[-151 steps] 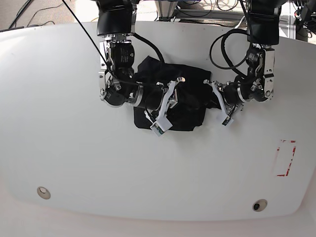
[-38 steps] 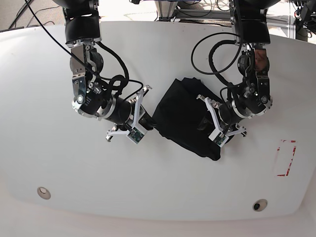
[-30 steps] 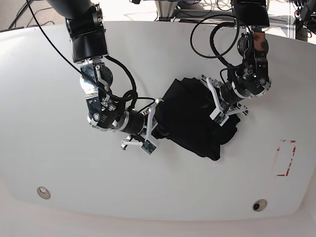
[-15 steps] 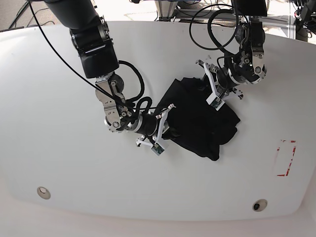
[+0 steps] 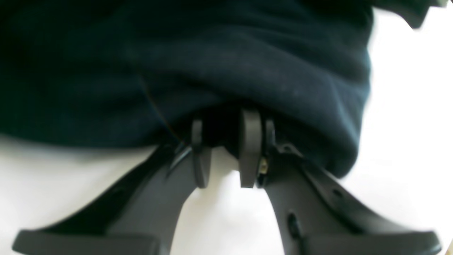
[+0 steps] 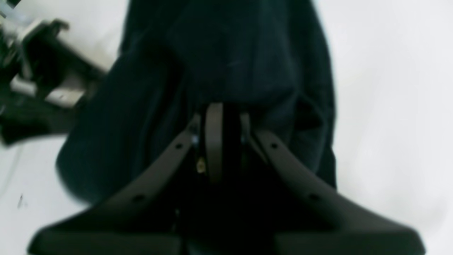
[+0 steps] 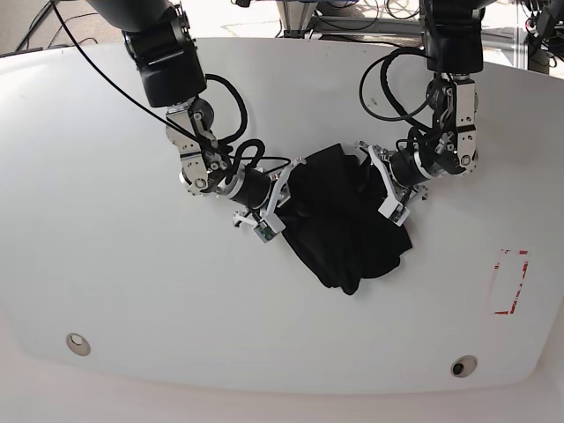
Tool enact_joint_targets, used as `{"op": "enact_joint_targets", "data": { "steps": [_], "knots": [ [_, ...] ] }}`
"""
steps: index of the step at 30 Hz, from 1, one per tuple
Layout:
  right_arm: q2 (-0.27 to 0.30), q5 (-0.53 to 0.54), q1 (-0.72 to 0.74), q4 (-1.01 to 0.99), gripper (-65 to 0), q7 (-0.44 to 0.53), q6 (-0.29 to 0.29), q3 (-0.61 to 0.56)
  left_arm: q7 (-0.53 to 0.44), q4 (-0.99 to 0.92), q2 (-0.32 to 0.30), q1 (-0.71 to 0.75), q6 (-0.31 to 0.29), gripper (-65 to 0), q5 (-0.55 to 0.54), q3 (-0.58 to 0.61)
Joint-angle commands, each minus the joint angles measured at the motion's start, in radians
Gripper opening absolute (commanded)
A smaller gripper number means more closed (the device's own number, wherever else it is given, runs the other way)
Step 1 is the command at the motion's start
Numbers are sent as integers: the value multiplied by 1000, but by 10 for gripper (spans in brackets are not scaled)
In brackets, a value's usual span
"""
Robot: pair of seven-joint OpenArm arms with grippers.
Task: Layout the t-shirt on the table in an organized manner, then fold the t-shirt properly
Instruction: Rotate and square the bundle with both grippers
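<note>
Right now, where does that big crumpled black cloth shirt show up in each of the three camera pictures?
Base view: the plain black fabric t-shirt lies bunched at the middle of the glossy white table, between both arms.
Left wrist view: it fills the upper part, above the left hand.
Right wrist view: it runs down the centre, around the right hand.
Shared landmark: the white tabletop.

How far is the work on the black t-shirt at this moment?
Nothing looks finished: the t-shirt lies bunched on the table. In hand: the right pincer and left pincer each pinch its fabric. Left: spreading it flat, then every fold.
</note>
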Motion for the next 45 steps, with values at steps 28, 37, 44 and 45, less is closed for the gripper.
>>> {"op": "enact_joint_targets", "data": {
  "steps": [28,37,44,45],
  "knots": [
    [31,-19,-161,686,-595,-439,-38,106,167,492,-48,10,37,-528,78,-45],
    [46,-12,-85,638,-595,-447,-36,123,152,466,73,5,169,-526,78,-7],
    [-29,-21,-23,560,-595,-442,-34,122,81,416,96,59,200,-528,79,69],
    [-35,-21,-12,537,-595,-435,-34,122,75,416,96,71,200,-528,79,72]
  ]
}}
